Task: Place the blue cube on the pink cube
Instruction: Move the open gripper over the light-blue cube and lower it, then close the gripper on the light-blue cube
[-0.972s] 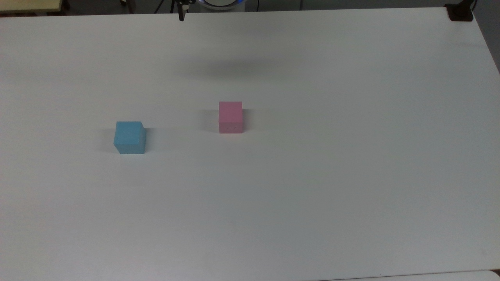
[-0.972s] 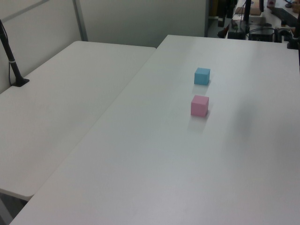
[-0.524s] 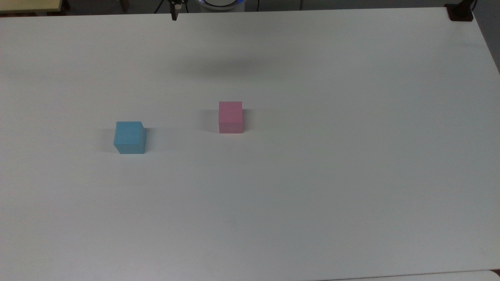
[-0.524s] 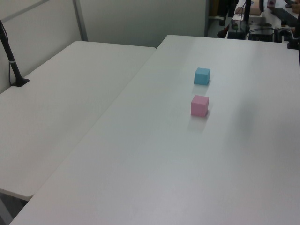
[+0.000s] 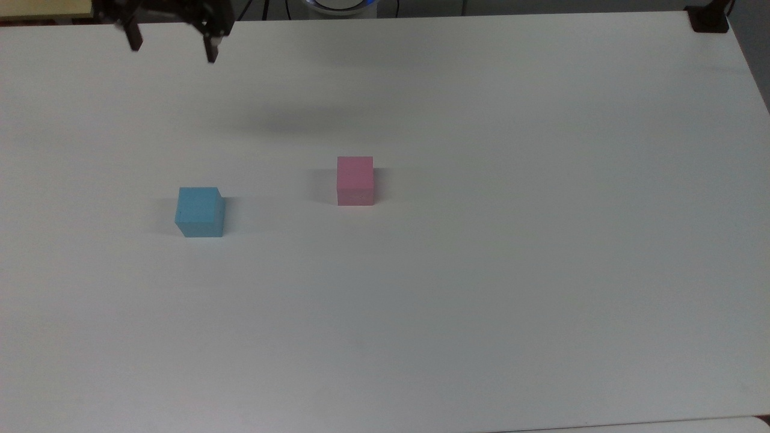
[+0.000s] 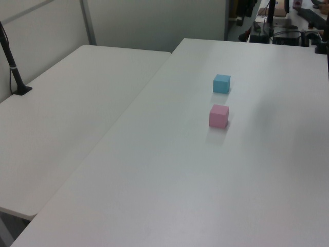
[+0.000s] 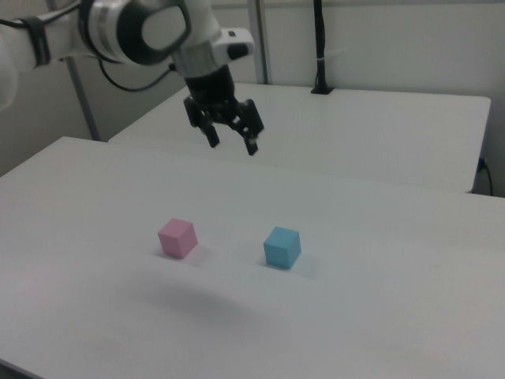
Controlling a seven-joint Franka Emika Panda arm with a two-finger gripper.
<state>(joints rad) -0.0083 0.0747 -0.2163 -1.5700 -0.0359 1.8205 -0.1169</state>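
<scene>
1. Small matte light-blue cube [image 5: 200,211] sits left of centre in the top view on the white worktop [image 5: 481,300], well apart from the matte pale-pink cube [image 5: 355,180].
2. Gripper [image 5: 171,51] hovers upper left, fingers spread, empty.
3. Cube looks light and rigid; pinch opposite flat sides.

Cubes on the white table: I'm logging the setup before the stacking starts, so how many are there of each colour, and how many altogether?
Blue cube: 1
Pink cube: 1
Total: 2 cubes, both resting apart on the white table, neither stacked.
</scene>
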